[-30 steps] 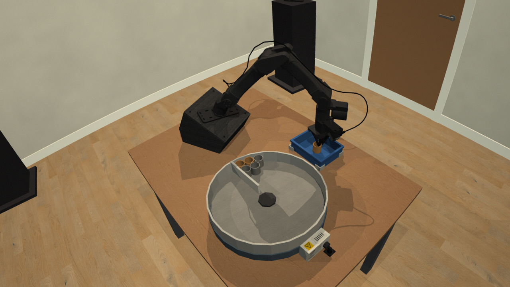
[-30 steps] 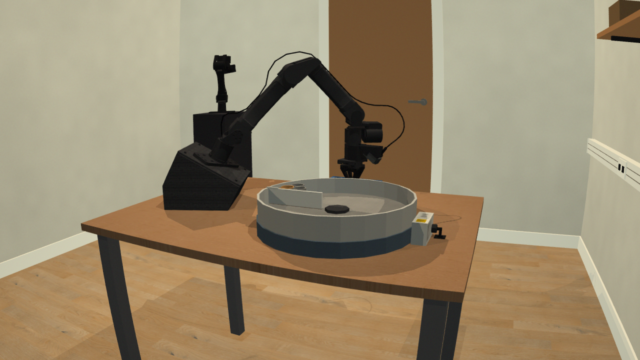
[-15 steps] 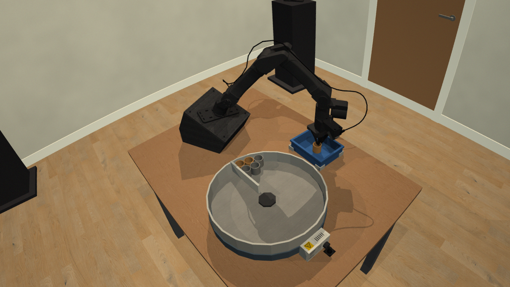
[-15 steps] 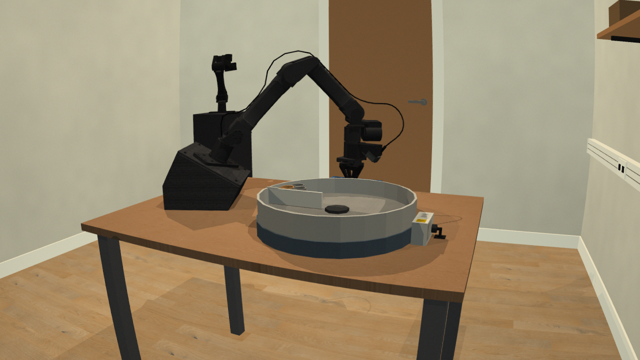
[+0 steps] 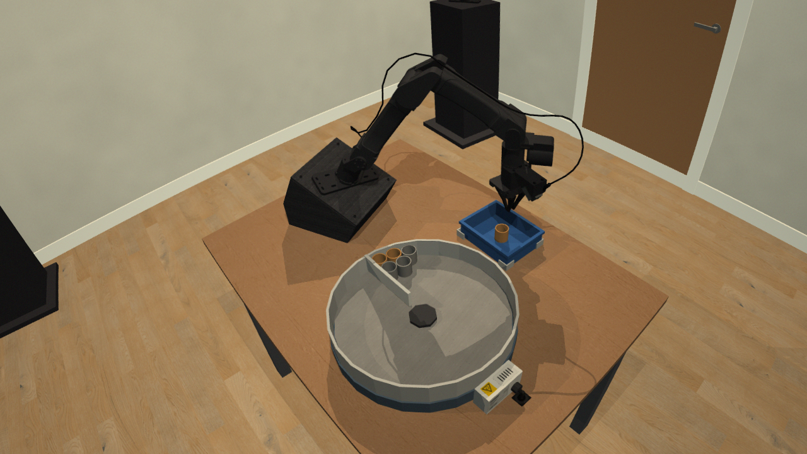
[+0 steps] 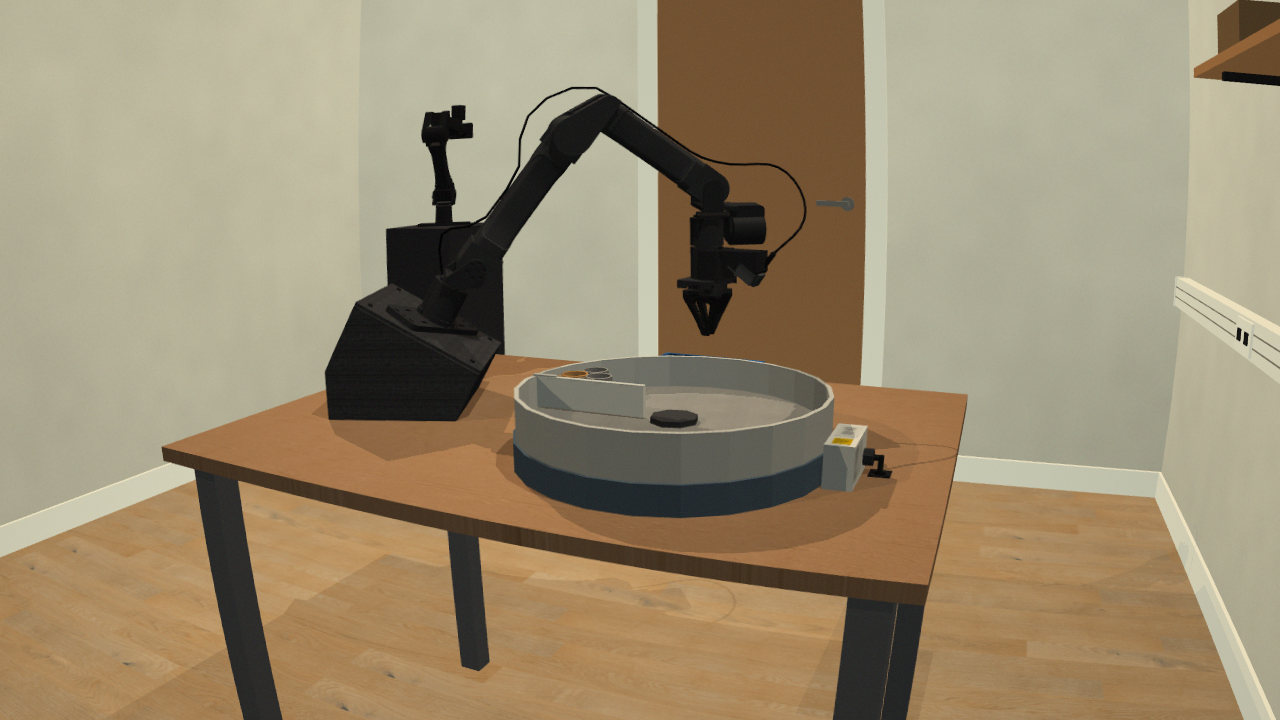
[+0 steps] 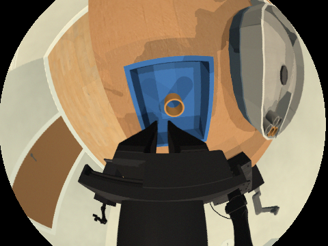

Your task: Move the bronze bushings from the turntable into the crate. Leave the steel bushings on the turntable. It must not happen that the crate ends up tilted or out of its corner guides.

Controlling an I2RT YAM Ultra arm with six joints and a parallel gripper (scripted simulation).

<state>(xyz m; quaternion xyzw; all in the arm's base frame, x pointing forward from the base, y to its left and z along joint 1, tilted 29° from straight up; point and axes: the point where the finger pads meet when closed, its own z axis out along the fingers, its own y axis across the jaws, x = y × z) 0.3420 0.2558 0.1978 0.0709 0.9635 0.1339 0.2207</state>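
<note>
the black two-finger gripper (image 5: 509, 209) (image 6: 708, 333) (image 7: 162, 124) is hovering above the blue rectangular crate (image 5: 482, 243) (image 6: 675, 355) (image 7: 210, 85), its fingertips standing slightly apart and holding nothing. one hollow bronze-coloured cylindrical bushing (image 5: 500, 234) (image 7: 173, 96) is standing upright inside the crate, which is sitting level between its pale corner guides (image 5: 506, 263).

the bushings are looking stiff, probably fairly heavy for their size and a little slippery on their smooth curved sides; squeezing opposite outer walls squarely, or pinching one wall with a finger inside the bore, is seeming sensible.

counting what is showing: one bronze bushing is resting in the crate, two bronze bushings (image 5: 393, 254) (image 6: 574, 374) (image 7: 272, 131) are waiting on the round grey-walled turntable (image 5: 423, 395) (image 6: 666, 456) (image 7: 246, 68), and three grey steel bushings (image 5: 403, 268) (image 6: 597, 370) (image 7: 273, 116) are crowding beside them, needing to stay there.
</note>
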